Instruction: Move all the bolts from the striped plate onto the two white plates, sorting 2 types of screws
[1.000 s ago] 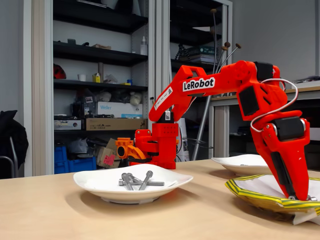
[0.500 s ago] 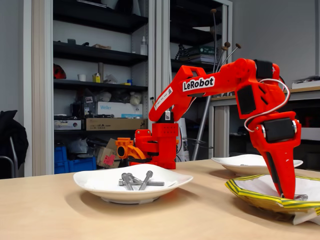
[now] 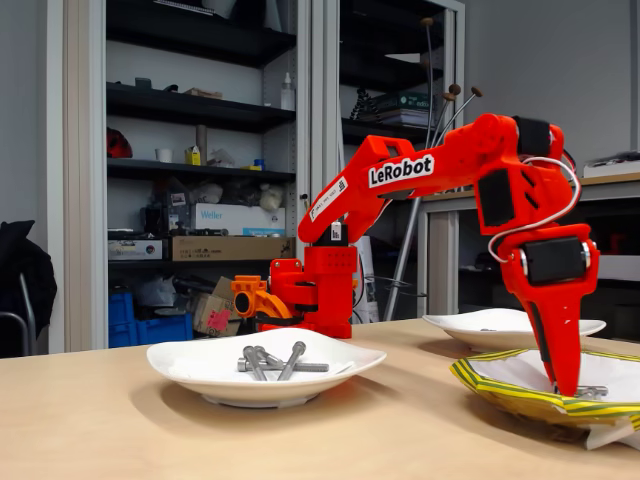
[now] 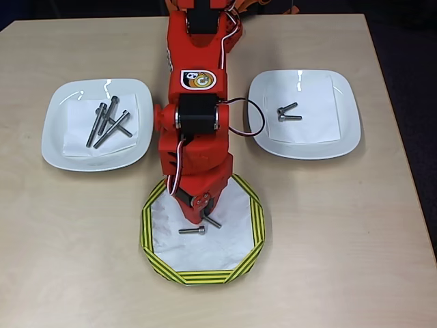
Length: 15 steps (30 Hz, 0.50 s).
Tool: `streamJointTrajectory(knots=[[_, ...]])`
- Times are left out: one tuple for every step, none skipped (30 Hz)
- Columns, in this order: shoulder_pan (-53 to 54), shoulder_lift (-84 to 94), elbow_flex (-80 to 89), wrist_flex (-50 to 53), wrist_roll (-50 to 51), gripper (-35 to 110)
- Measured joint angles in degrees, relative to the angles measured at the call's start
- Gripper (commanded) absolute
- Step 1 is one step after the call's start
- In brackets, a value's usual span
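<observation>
Red gripper (image 4: 205, 210) down inside the striped plate (image 4: 252, 217), tip right by a short bolt (image 4: 212, 221). Fingers hidden, so grip unclear. Another short bolt (image 4: 192, 231) just beside. Long bolts (image 4: 108, 123) sorted on the left white plate (image 4: 54, 143) (overhead view), short ones (image 4: 287, 113) on the right white plate (image 4: 345, 133).

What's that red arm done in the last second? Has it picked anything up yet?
The claw has shifted left in the fixed view and stayed down in the striped plate; the elbow has lifted. Whether it has gripped a bolt is unclear. The long bolts on the near white plate have not moved.
</observation>
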State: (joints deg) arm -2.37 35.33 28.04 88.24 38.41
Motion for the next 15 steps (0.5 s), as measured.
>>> streamJointTrajectory(knots=[[-0.4, -0.1, -1.2, 1.7, 0.6, 0], [-0.7, -0.1, -2.6, 3.6, 1.0, 0], [-1.1, -0.1, -3.2, 4.9, 1.3, 0], [-1.2, 0.0, -3.6, 6.1, 1.8, 0], [-1.2, 0.2, -3.8, 6.7, 2.5, 0], [-1.1, 0.5, -3.8, 7.5, 3.3, 0], [-1.0, 1.1, -3.8, 8.4, 3.9, 0], [-1.2, 2.1, -3.8, 9.4, 4.6, 0], [-1.5, 3.3, -3.8, 9.8, 5.7, 0], [-2.0, 5.2, -2.8, 9.8, 6.2, 0], [-2.6, 7.4, -1.1, 9.9, 7.6, 0], [-3.1, 9.8, 1.2, 10.4, 9.3, 0], [-3.6, 12.5, 4.1, 10.5, 11.1, 0], [-4.4, 15.3, 7.4, 10.4, 13.0, 0], [-5.3, 18.0, 10.9, 10.1, 14.9, 0]])
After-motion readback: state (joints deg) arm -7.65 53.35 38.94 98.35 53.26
